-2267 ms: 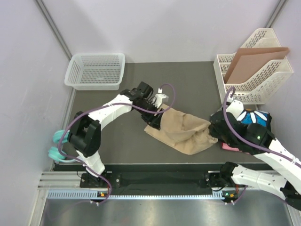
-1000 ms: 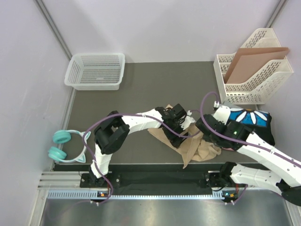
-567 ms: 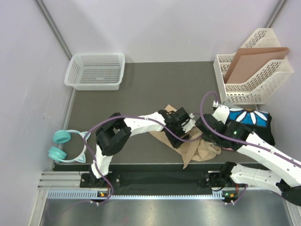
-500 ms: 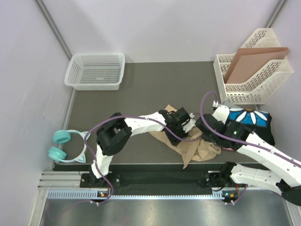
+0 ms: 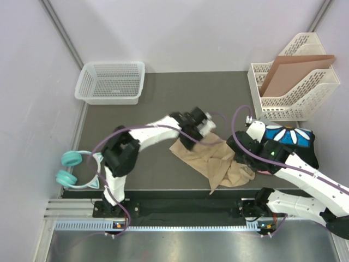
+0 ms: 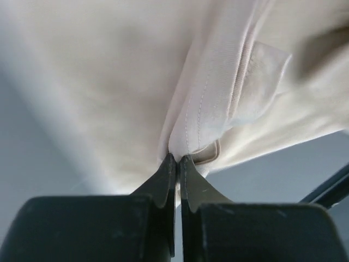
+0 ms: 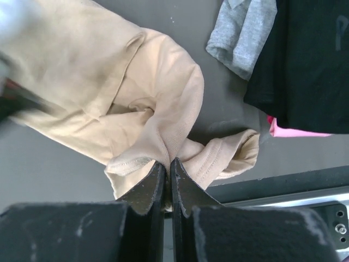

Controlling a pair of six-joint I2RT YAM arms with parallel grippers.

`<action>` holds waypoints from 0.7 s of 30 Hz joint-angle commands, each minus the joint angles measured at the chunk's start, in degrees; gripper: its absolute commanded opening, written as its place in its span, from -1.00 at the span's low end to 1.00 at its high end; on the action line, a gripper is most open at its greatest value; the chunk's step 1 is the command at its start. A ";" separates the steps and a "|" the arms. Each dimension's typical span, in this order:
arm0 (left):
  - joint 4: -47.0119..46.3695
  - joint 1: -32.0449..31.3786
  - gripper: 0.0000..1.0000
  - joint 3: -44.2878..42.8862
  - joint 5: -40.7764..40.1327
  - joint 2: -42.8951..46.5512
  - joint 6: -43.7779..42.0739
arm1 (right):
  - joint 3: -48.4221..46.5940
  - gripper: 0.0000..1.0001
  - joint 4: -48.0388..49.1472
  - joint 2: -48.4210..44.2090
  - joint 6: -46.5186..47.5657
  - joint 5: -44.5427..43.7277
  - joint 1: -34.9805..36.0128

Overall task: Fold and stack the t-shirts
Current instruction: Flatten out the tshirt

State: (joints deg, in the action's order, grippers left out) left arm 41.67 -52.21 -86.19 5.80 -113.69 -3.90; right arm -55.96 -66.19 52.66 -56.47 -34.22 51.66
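Top external view suggests folding has barely begun: the tan t-shirt (image 5: 210, 159) lies crumpled on the worktop (image 5: 163, 93) between the left pincer (image 6: 177, 159), clenched on its seam, and the right pincer (image 7: 168, 162), clenched on a bunched fold, with the other t-shirts (image 5: 289, 137) heaped just beyond the latter.

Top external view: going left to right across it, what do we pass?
teal headphones → white basket → tan t-shirt → black daisy-print t-shirt. The file rack spans the same stretch as the daisy-print shirt, so it is left unranked.
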 commanded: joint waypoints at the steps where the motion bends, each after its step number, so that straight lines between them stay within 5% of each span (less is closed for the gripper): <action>1: 7.80 14.83 -1.00 -2.49 -2.90 16.44 -4.88 | -3.27 -1.00 3.17 0.33 3.64 -0.94 -1.82; 9: 11.32 29.78 -1.00 9.37 -8.78 38.61 -14.90 | -5.99 -1.00 5.63 2.00 8.38 -0.77 -4.11; 21: 28.56 31.55 -1.00 15.25 -7.46 58.73 -24.22 | -11.71 -1.00 0.90 -1.06 9.63 4.07 -4.37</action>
State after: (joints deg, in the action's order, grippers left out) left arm 63.70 -21.04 -74.39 -1.34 -61.17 -24.08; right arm -64.88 -62.19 56.05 -47.00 -31.00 47.83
